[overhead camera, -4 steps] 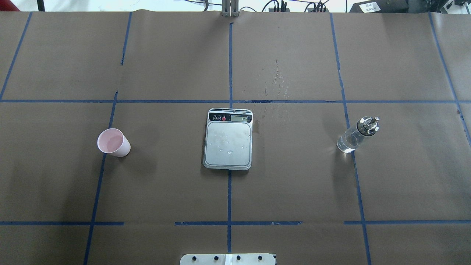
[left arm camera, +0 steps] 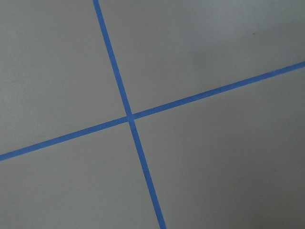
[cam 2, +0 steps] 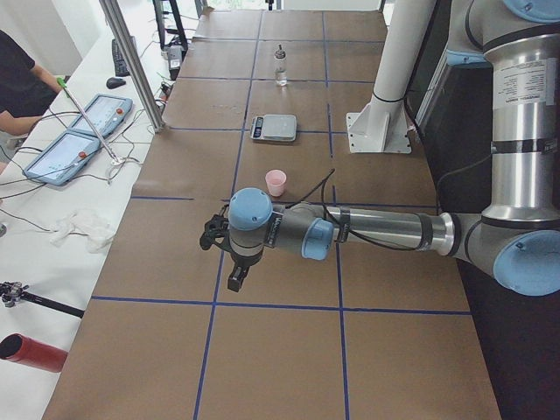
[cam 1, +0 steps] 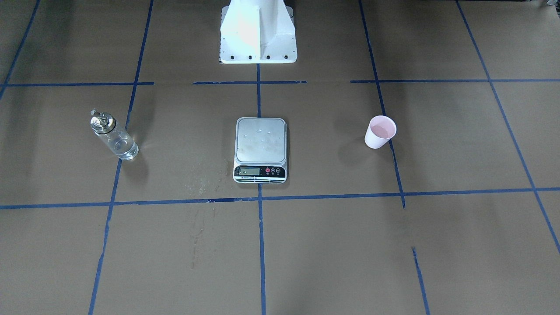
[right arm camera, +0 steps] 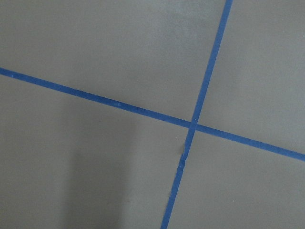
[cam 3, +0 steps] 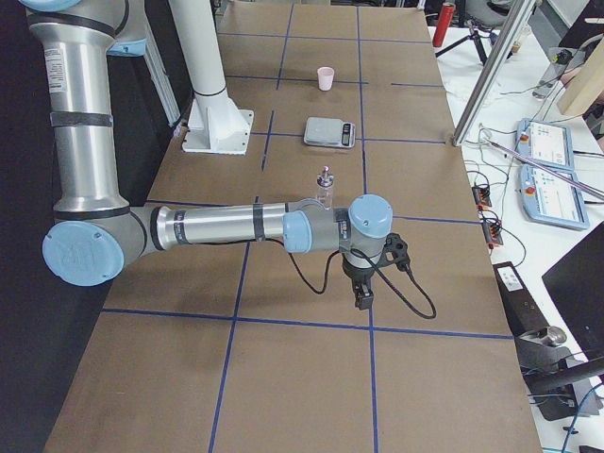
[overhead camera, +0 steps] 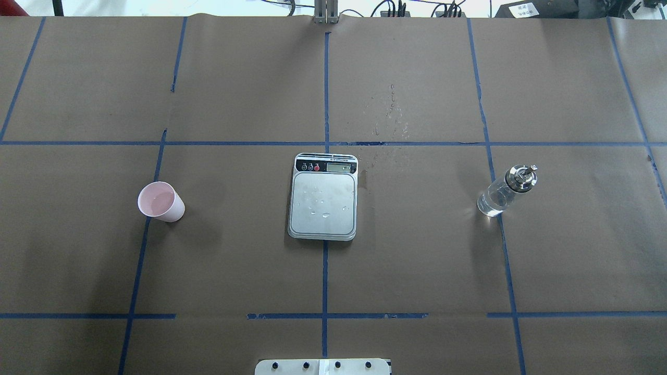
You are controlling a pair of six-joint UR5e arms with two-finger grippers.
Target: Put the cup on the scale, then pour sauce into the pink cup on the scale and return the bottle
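The pale pink cup [overhead camera: 160, 202] stands upright on the brown paper, far left of the scale [overhead camera: 323, 200]; it also shows in the front view [cam 1: 379, 132]. The scale's silver platform carries only water droplets. The clear glass bottle [overhead camera: 506, 190] with its silver cap stands far right of the scale; the sauce in it is barely visible. Neither gripper is near these things. The left gripper [cam 2: 236, 278] and the right gripper [cam 3: 363, 294] hang over bare paper beyond the table's middle, seen only in the side views; I cannot tell whether they are open or shut.
Blue tape lines divide the paper into squares. Dried droplets [overhead camera: 391, 112] mark the paper behind the scale. The white robot pedestal [cam 1: 258, 35] stands at the near edge. A metal post [cam 2: 131, 61] and control tablets [cam 2: 83, 131] sit on the operators' side.
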